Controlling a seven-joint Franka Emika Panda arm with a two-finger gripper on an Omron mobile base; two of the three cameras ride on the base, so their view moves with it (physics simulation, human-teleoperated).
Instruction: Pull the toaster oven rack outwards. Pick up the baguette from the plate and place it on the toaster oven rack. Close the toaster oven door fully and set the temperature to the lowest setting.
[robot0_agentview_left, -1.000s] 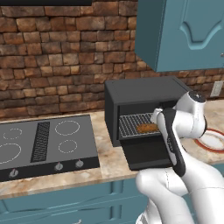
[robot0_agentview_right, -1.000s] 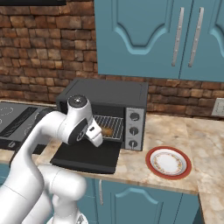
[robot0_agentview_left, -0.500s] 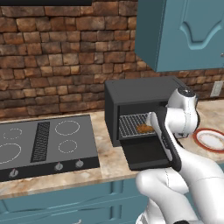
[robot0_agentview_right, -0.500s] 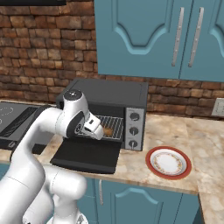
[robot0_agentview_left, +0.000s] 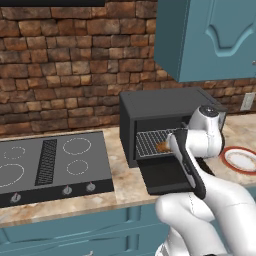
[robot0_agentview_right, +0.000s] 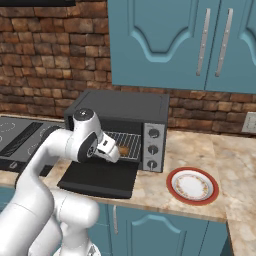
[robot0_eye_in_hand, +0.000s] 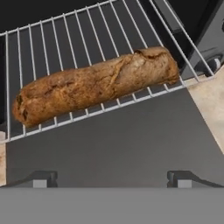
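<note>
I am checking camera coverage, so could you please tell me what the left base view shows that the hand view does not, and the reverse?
The left base view alone shows the cooktop, the brick wall and the empty plate. The hand view alone shows the open gripper above the door, and the baguette's cracked crust close up. Both show the baguette lying on the rack of the toaster oven, with the door folded down.

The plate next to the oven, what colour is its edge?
Red. The plate is white in the middle with a red rim, clearest in the right base view.
</note>
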